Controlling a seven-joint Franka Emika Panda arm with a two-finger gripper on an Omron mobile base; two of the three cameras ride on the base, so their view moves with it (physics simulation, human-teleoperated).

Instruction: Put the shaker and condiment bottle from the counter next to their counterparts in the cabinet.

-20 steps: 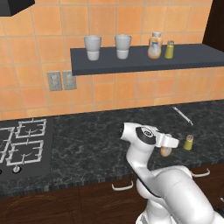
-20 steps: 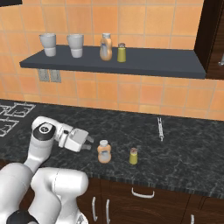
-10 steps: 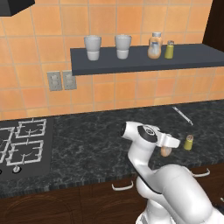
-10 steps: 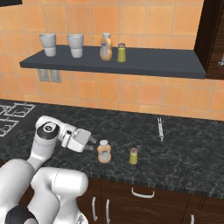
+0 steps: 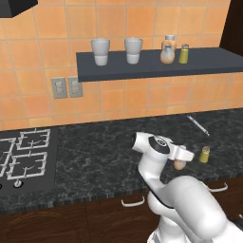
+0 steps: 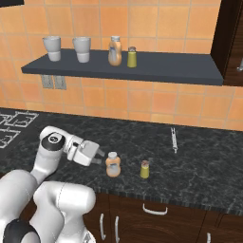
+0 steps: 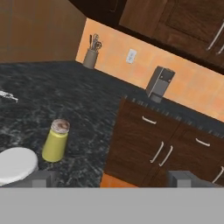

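The counter (image 6: 199, 166) carries everything of the task, under the shelf (image 6: 156, 69) where a fat bottle (image 6: 114, 51) and a small shaker (image 6: 132, 57) stand side by side. On the counter, the gripper (image 6: 98, 157) hangs with fingers spread, empty, just beside the orange bottle (image 6: 113, 164). The yellow-green shaker (image 6: 144, 169) stands upright near that bottle's far side.

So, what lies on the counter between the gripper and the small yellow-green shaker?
The orange condiment bottle stands between them, just ahead of the open gripper, and the shaker is beyond it. The right base view shows this.
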